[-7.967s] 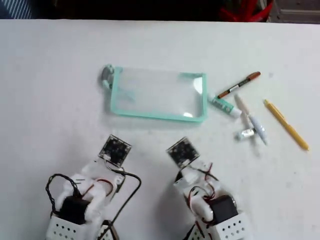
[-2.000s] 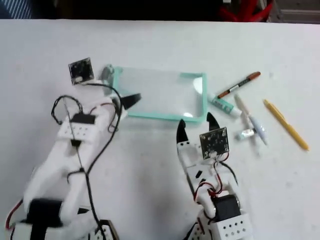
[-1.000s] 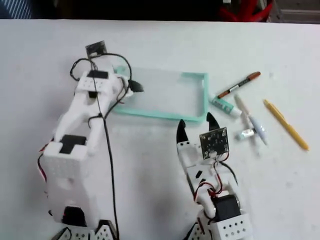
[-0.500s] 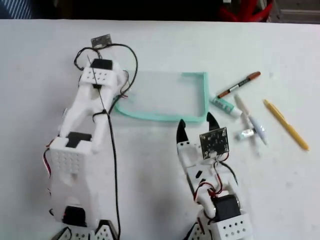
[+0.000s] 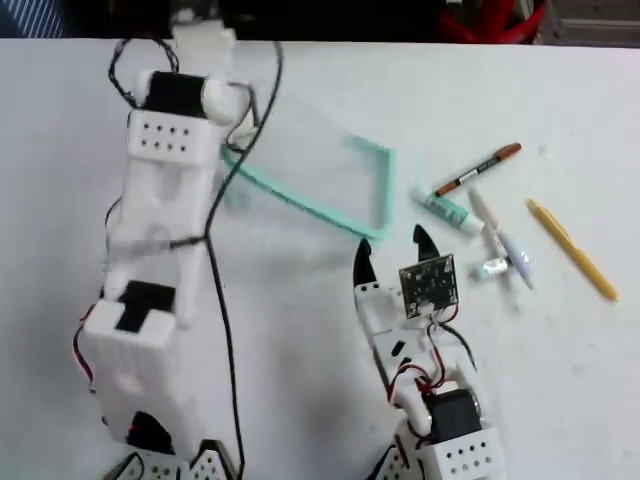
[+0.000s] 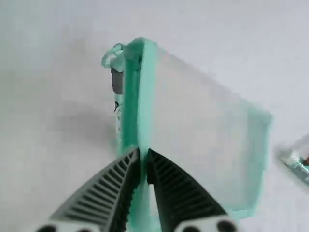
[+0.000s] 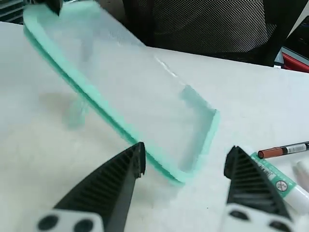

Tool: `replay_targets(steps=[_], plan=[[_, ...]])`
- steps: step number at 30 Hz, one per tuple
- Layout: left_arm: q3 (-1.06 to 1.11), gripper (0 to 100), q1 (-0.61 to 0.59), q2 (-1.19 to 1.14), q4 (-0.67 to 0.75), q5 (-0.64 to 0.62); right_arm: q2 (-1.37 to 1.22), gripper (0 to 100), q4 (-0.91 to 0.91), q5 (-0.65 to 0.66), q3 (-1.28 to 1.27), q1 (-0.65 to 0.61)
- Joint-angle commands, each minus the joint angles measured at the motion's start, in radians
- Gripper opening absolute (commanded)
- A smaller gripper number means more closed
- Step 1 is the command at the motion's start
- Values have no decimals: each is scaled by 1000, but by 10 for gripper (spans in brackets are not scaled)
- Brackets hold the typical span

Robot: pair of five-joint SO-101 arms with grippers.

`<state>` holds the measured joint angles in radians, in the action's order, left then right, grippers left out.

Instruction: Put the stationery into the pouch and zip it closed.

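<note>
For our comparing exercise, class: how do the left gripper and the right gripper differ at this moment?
The left gripper has its fingers shut on the green edge of the pouch; the right gripper has its fingers spread wide and holds nothing. The left gripper holds one end of the pouch up off the table; the right gripper sits by the pouch's low corner. Both have dark ribbed fingers.

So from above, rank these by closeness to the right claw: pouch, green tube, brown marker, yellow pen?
From the right gripper:
1. pouch, just ahead.
2. green tube, to its right.
3. brown marker, farther back.
4. yellow pen, far right.
</note>
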<state>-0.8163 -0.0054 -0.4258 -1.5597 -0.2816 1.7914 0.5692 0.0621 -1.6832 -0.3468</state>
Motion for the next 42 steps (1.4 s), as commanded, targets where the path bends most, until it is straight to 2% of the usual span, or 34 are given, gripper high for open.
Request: replay_targets(steps=[1,5,11,17,20,24,30,37,42], plan=[[-233,24,94,136,-95,141,7,269,-2,2,-8,10],[-284,24,150,136,-158,143,8,269,-54,2,-8,39],[-230,24,203,136,-157,161,8,269,-81,-6,-8,82],[-233,24,306,147,-226,385,8,269,-81,-3,-8,90],[-233,24,303,147,-226,407,8,269,-82,0,-8,91],[-235,24,332,148,-227,508,8,269,-96,0,-8,97],[-186,24,414,308,-227,591,8,269,-96,-6,-8,128],[21,24,360,415,-226,606,8,269,-96,-6,-8,133],[54,24,406,555,-227,600,7,269,-90,-6,-8,130]])
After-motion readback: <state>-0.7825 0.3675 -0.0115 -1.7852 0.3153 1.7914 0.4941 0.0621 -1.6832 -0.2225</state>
